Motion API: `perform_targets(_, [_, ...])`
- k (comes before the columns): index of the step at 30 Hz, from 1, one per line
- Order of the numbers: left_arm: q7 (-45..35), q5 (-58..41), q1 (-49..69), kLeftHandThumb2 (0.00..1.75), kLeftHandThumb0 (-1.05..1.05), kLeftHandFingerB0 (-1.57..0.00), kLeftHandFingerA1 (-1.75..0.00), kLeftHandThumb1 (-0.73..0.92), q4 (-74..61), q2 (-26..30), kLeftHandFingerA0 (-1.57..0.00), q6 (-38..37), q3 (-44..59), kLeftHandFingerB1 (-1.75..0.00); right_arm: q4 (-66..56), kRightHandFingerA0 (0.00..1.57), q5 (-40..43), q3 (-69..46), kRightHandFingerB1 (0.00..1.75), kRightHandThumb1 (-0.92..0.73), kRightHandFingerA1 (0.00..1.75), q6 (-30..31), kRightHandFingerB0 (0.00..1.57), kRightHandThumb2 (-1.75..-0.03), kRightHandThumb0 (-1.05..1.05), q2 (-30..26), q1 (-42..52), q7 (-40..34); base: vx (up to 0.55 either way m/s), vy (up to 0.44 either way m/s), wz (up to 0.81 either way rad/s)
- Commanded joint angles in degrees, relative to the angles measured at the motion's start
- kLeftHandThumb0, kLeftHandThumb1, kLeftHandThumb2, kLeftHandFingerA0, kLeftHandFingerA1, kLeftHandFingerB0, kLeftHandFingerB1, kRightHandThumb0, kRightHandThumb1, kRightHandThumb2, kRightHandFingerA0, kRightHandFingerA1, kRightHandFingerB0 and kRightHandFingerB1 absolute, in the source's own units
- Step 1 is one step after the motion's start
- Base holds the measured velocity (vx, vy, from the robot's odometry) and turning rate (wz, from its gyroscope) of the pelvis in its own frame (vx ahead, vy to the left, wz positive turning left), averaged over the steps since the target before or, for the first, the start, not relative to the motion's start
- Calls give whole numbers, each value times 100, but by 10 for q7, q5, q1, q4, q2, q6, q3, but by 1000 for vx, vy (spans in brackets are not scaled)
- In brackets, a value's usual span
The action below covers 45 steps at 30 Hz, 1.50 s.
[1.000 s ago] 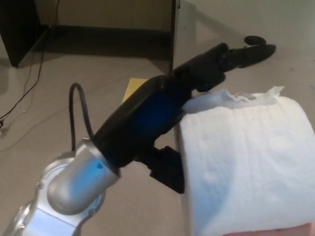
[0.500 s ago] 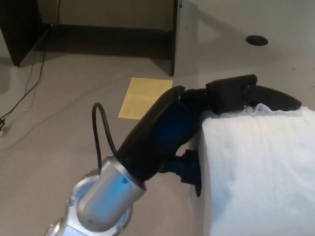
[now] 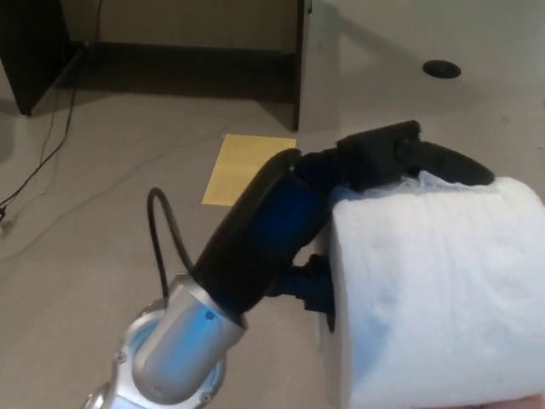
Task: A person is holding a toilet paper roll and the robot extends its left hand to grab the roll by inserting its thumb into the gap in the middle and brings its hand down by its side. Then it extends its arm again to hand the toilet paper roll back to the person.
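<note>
left hand, fingers gripping toilet paper roll

White embossed toilet paper roll, black left hand, yellow sheet, beige floor.

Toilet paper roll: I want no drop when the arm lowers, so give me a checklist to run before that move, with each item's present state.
1. Left hand is at the toilet paper roll: ok, fingers lie over its top edge.
2. Thumb is in the roll's middle gap: cannot tell, a dark part sits against the near end face but the gap is hidden.
3. Person has let go: cannot tell, a sliver of what may be a hand shows at the bottom edge under the roll.
4. Loose sheet is tucked in: ok, only a slightly ragged top edge.
5. Wrist cable is clear of the roll: ok.
6. Right hand is out of the way: ok, not in view.
</note>
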Motion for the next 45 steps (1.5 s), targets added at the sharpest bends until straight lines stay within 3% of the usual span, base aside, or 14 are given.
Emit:
perform_targets(1, [6, 3, 9, 91, 8, -82, -120, 62, -9, 8, -105, -26, 33, -110, 3, 80, -4, 4, 43, -63, 58, 1, 59, -60, -41, -5, 3, -3, 0, 0, 0])
perform_targets(7, [3, -16, 2, 78, -4, -83, -122, 73, 13, 11, -109, -51, 68, -107, 6, 79, -3, 4, 43, -64, 57, 8, 59, -60, -39, -4, 3, -1, 0, 0, 0])
perform_targets(11, [3, 3, 1, 80, -8, -83, -122, 71, 5, 24, -111, -45, 89, -108, 9, 80, -8, 9, 43, -64, 59, 9, 58, -60, -39, -5, 5, -1, 0, 0, 0])
perform_targets(12, [3, 0, 0, 90, 0, -81, -128, 66, 4, 30, -106, -52, 99, -111, 10, 80, -7, 8, 43, -64, 60, 9, 59, -60, -39, -4, 4, -1, 0, 0, 0])
perform_targets(18, [-16, -56, 12, 86, 0, -82, -126, 69, -7, 57, -111, -51, 172, -109, 13, 78, -4, 6, 43, -63, 57, 13, 59, -60, -39, -3, 2, 1, 0, 0, 0])
perform_targets(19, [-15, -54, 19, 72, -10, -83, -123, 78, -15, 64, -112, -41, 185, -107, 13, 77, -3, 5, 43, -63, 56, 14, 58, -60, -38, -4, 1, 2, 0, 0, 0])
perform_targets(21, [-23, -67, 55, 87, 5, -84, -120, 69, -23, 91, -108, -39, 241, -107, 13, 78, -1, 4, 43, -63, 55, 19, 58, -59, -38, -5, -2, 4, 0, 0, 0])
perform_targets(24, [-36, -112, 136, 71, -6, -84, -119, 78, -2, 112, -114, -67, 321, -106, 12, 78, -5, 6, 43, -63, 55, 18, 57, -59, -38, -9, -3, 7, 0, 0, 0])
perform_targets(27, [-47, -145, 186, 81, 3, -80, -121, 76, 17, 113, -107, -79, 362, -107, 14, 78, -8, 9, 43, -63, 55, 18, 58, -60, -39, -8, -5, 5, 0, 0, 0])
perform_targets(31, [-53, -150, 291, 72, 1, -81, -122, 79, 105, 106, -112, -159, 416, -105, 14, 79, -3, 5, 44, -63, 58, 12, 60, -59, -38, -8, 4, 6, 0, 0, 0])
perform_targets(32, [-54, -142, 316, 87, 11, -81, -124, 70, 142, 107, -109, -193, 423, -108, 14, 79, -1, 3, 44, -63, 61, 13, 59, -59, -38, -6, 4, 6, 0, 0, 0])
perform_targets(35, [-50, -130, 361, 86, 8, -80, -128, 71, 204, 103, -107, -228, 426, -109, 13, 79, 0, 2, 43, -64, 62, 15, 58, -60, -38, -6, 3, 9, 0, 0, 0])
perform_targets(40, [-10, -70, 407, 80, 9, -77, -136, 76, 470, 132, -99, -352, 428, -113, 16, 78, -3, 4, 43, -64, 59, 15, 57, -60, -36, -5, 10, 8, 0, 0, 0])
perform_targets(45, [57, -11, 427, 66, 2, -76, -138, 82, 649, 172, -90, -352, 403, -111, 13, 78, -11, 11, 43, -65, 57, 6, 59, -60, -38, -7, 23, 2, 0, 0, 0])
